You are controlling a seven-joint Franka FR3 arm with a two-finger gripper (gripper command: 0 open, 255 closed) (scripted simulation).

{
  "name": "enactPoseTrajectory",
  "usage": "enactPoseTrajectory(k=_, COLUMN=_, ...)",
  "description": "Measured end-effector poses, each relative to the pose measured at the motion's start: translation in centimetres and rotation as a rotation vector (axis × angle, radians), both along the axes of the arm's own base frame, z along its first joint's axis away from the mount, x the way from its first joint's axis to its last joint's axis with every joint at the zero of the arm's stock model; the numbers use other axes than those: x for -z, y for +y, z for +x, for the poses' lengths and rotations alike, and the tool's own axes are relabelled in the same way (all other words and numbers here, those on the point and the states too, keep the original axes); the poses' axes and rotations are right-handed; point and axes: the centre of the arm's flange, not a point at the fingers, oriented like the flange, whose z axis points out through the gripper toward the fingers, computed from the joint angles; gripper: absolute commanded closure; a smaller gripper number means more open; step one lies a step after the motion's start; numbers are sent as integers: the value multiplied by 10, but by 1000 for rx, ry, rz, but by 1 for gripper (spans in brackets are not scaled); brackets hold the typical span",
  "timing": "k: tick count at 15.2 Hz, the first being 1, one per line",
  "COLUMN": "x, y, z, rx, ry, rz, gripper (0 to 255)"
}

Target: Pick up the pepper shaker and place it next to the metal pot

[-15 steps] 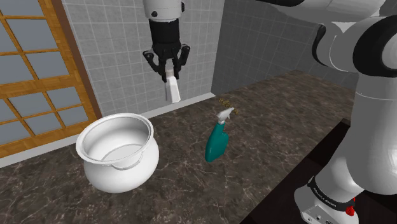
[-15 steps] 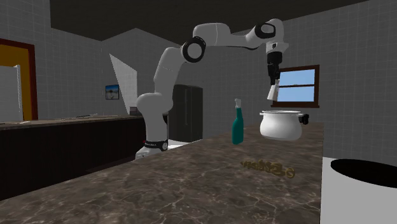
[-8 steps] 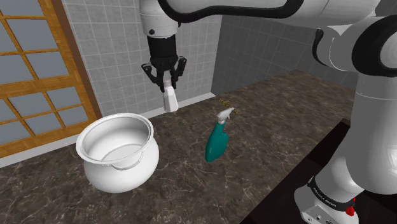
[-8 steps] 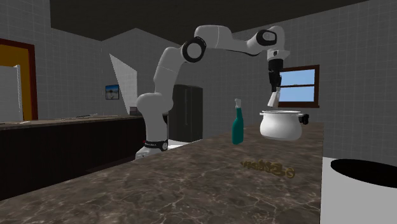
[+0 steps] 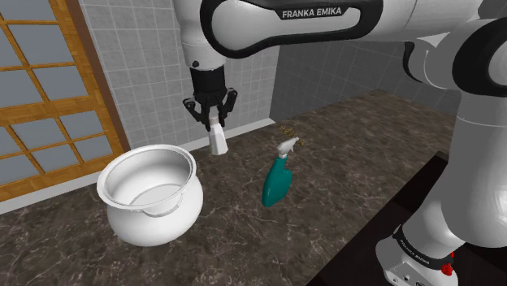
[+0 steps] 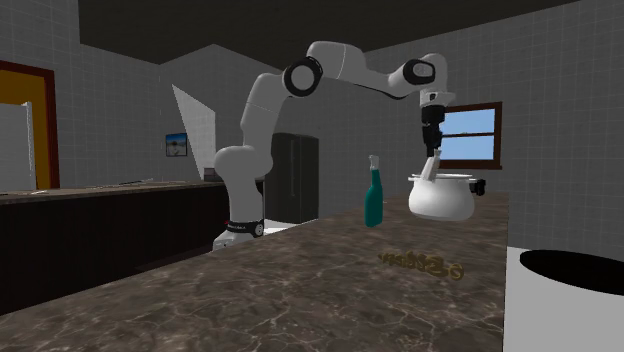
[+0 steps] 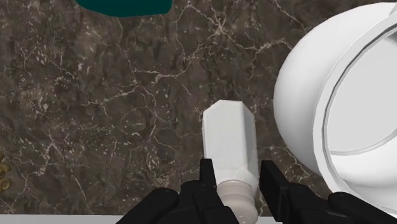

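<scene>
Here, the teal bottle is cut off at the wrist view's edge. Your gripper pinches the white, faceted pepper shaker by its cap, just beside the white pot.

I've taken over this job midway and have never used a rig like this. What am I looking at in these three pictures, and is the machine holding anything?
The machine is a white robot arm on a stand, ending in a black two-fingered pincer. One picture is taken from beside the stand, looking down over the dark marbled countertop. Another looks along the countertop from farther off and takes in the whole arm. The third comes from a camera on the hand, looking along the fingers. On the countertop stand a rounded white pot and a teal spray bottle. The pincer is shut on a white pepper shaker, gripping its top end. The shaker appears to hang above the countertop, close beside the pot, not yet set down.
</scene>
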Motion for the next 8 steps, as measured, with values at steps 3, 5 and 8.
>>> enactPoseTrajectory(k=3, x=16, y=-1, z=0, rx=0, ry=0, rz=0, gripper=255)
enactPoseTrajectory(k=5, x=27, y=-2, z=1, rx=0, ry=0, rz=0, gripper=255)
enactPoseTrajectory(k=8, x=42, y=-1, z=0, rx=0, ry=0, rz=0, gripper=255)
